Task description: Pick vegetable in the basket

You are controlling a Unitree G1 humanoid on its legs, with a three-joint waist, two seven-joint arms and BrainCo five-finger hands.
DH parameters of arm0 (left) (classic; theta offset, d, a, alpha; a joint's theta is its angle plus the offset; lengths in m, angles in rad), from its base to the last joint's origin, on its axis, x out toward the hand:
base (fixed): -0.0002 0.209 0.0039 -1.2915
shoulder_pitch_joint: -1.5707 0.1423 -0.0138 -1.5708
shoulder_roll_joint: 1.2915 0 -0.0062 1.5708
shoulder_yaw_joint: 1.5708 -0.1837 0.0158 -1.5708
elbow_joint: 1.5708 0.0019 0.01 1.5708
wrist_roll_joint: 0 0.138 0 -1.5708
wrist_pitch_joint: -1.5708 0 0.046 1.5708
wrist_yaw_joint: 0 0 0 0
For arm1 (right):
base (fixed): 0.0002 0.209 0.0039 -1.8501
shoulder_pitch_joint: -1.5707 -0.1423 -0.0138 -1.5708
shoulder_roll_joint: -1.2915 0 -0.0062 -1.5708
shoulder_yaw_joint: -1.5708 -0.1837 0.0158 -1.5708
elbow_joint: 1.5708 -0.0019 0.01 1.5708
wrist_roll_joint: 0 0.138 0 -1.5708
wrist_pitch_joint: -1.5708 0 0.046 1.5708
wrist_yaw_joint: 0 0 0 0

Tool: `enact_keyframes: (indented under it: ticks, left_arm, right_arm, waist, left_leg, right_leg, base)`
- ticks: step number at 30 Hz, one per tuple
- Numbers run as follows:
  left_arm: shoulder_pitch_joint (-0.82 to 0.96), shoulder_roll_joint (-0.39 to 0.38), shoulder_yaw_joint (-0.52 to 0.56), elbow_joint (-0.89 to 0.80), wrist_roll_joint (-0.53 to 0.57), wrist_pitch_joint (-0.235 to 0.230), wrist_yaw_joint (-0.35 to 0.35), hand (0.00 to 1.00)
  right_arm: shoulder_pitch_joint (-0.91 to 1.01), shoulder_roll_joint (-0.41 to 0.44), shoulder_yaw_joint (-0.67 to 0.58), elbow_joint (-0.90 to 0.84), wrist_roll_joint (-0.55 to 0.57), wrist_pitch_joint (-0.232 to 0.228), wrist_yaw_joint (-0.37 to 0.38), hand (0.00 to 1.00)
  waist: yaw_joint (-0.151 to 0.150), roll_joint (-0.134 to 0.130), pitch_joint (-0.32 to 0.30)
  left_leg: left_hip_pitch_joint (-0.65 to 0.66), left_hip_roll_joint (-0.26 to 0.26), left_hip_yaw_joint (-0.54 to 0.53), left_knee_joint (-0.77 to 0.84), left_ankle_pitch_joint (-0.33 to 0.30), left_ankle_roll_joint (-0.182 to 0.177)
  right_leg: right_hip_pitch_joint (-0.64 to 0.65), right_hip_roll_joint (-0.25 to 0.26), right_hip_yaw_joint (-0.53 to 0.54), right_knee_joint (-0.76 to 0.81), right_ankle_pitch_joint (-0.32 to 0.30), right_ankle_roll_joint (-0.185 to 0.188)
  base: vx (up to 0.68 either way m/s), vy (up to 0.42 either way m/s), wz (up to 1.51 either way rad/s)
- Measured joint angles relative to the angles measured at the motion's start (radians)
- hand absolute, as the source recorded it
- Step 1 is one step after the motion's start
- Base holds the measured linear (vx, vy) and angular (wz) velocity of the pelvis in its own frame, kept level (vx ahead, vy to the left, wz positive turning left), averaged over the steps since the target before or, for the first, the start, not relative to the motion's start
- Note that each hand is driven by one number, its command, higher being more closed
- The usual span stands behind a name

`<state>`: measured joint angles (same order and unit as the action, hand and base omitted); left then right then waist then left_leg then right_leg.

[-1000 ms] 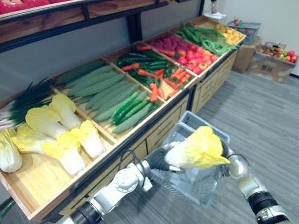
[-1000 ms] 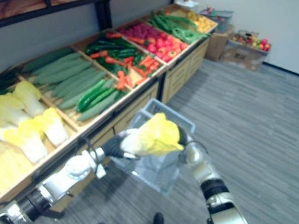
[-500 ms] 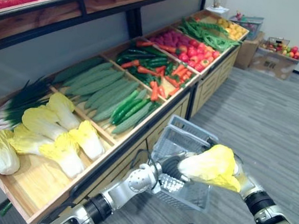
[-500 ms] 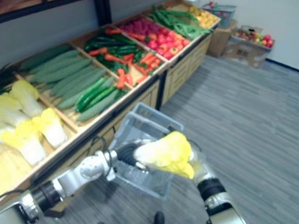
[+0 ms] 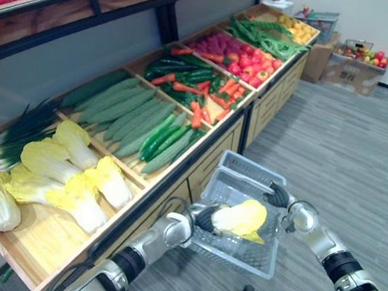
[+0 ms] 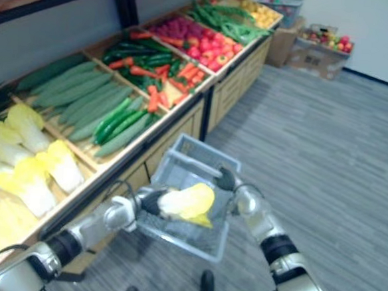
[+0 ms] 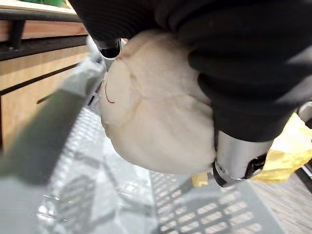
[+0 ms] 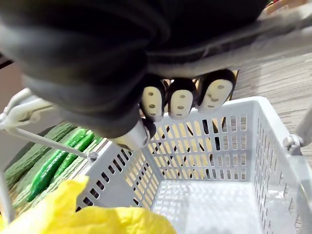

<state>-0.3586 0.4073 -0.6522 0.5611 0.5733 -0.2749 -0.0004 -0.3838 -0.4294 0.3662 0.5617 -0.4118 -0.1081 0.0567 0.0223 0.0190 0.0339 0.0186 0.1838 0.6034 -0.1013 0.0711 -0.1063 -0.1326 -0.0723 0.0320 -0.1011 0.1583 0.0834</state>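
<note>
Cabbage (image 5: 241, 217) is the piece you want, and it sits inside the grey basket (image 5: 242, 261), below the rim but, judging by the left wrist view, held a little clear of the mesh floor rather than resting on it. Your left hand (image 5: 206, 217) reaches in from the stand side with its fingers (image 7: 236, 158) curled round the pale stem end, so the yellow leafy end points across the basket toward your right arm. That grip by the firm base looks sensible, since the leaves would crush or slip. Your right hand (image 5: 278, 194) has its fingers (image 8: 181, 102) hooked closed over the handle (image 8: 273, 27), and that is what keeps the basket hanging off the floor just in front of the produce stand (image 5: 209, 161), with its mouth turned up to take the drop. I would call the placing step nearly done: the cabbage is in, but not yet let go. When you open the left fingers, expect the load to tug at the handle and rock the basket. In the right wrist view the rest of the basket floor is bare, so the cabbage is its only content. On the stand, the nearest bin holds more cabbages (image 5: 62, 176) with scallions (image 5: 22, 130) behind them. The next bins hold long green gourds and cucumbers (image 5: 160, 140), then carrots (image 5: 200, 109) mixed with dark green vegetables, with red and green produce farther along.
</note>
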Motion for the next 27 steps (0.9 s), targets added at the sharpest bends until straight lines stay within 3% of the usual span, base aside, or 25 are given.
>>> enact_keyframes:
  ticks: [6,7,22,25,27]
  left_arm:
    - [-0.002,-0.014,0.003,0.049,0.041,0.001,0.018,1.0]
    - [-0.002,-0.016,0.013,0.058,0.052,0.0,0.022,0.0]
    - [-0.005,-0.054,0.07,0.103,0.086,0.003,0.039,0.0]
    - [-0.005,-0.054,0.072,0.098,0.052,0.003,0.028,0.0]
    - [0.008,-0.054,0.095,0.065,-0.049,0.019,0.0,0.0]
  right_arm:
    - [0.0,-0.003,0.034,0.0,0.0,-0.006,0.019,1.0]
    - [0.0,-0.003,0.037,0.0,0.0,-0.007,0.02,1.0]
    - [0.0,-0.004,0.034,0.01,0.0,-0.015,0.025,1.0]
    - [0.0,-0.004,0.03,0.02,0.0,-0.015,0.026,1.0]
    - [0.001,-0.002,0.01,0.041,0.0,-0.014,0.027,1.0]
  waist:
    - [-0.017,-0.001,0.004]
    - [-0.02,-0.001,0.004]
    - [-0.04,-0.001,0.01]
    - [-0.043,-0.001,0.011]
    - [-0.047,0.002,0.012]
  left_leg:
    - [0.001,-0.001,0.009,0.001,0.001,0.001]
    - [0.002,-0.002,0.009,0.002,0.001,0.001]
    - [0.0,-0.007,-0.011,0.0,0.003,0.003]
    - [-0.001,-0.008,-0.017,0.0,0.004,0.005]
    - [-0.002,-0.016,-0.042,0.0,0.005,0.006]
  right_leg:
    - [-0.004,0.002,0.009,-0.002,0.0,0.0]
    - [-0.004,0.002,0.011,-0.002,0.0,0.0]
    - [-0.002,0.0,0.015,-0.003,0.001,0.001]
    - [0.001,-0.002,0.007,-0.003,0.002,0.001]
    - [0.009,-0.005,-0.014,-0.003,0.001,0.002]
  base:
    - [0.01,-0.015,-0.05]
    - [0.0,0.0,0.0]
    - [0.0,-0.007,0.01]
    - [0.0,-0.012,0.05]
    - [0.0,-0.013,0.22]
